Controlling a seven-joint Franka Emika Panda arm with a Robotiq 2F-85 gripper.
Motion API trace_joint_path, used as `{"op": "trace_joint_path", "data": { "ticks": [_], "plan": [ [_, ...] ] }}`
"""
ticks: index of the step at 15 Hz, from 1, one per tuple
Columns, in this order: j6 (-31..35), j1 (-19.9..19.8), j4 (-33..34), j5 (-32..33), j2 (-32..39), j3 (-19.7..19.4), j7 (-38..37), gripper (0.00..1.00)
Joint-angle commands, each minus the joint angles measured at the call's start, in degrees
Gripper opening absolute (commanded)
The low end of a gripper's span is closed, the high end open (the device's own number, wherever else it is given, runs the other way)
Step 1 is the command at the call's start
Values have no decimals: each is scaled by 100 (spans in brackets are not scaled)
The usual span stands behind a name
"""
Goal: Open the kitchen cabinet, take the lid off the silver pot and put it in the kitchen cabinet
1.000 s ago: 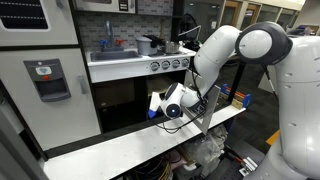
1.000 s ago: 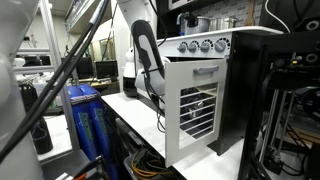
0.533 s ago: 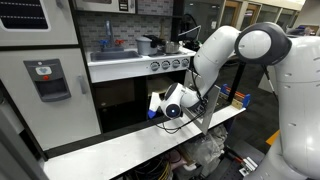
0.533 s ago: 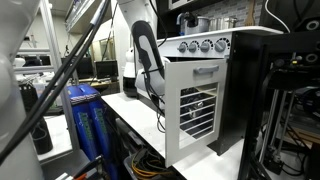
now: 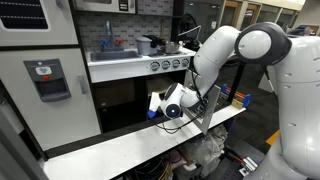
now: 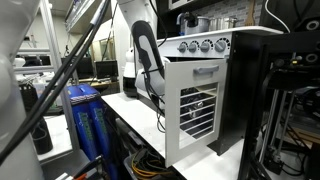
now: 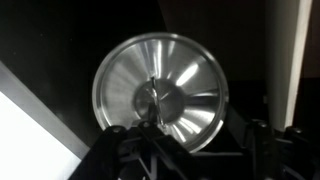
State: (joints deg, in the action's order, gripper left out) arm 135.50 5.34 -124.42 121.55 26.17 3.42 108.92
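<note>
lid: 1 [image 7: 160, 93], round and silver, lying inside the kitchen cabinet [image 6: 235, 100]
slatted door: 1 [image 6: 192, 108], swung open from the kitchen cabinet
stove knobs: 4 [image 6: 201, 45], in a row above the kitchen cabinet
fridge door: 1 [image 5: 45, 85]

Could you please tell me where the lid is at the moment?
In the wrist view the lid fills the centre, just ahead of the gripper, against the dark interior of the kitchen cabinet.

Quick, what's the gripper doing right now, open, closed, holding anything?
Gripper: partly open, with the lid just ahead, in front of the dark cabinet interior in the wrist view.
</note>
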Motion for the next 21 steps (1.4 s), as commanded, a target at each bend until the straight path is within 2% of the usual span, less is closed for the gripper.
{"op": "trace_joint_path", "data": {
  "ticks": [1, 10, 11, 14, 21],
  "plan": [
    [-3, 16, 3, -22, 0, -8, 11, 44],
    [5, 3, 12, -55, 8, -16, 19, 44],
    [13, 2, 14, -51, 9, -17, 28, 92],
    [17, 6, 12, -48, 8, -13, 35, 100],
    [5, 19, 1, -49, -3, -7, 43, 100]
  ]
}}
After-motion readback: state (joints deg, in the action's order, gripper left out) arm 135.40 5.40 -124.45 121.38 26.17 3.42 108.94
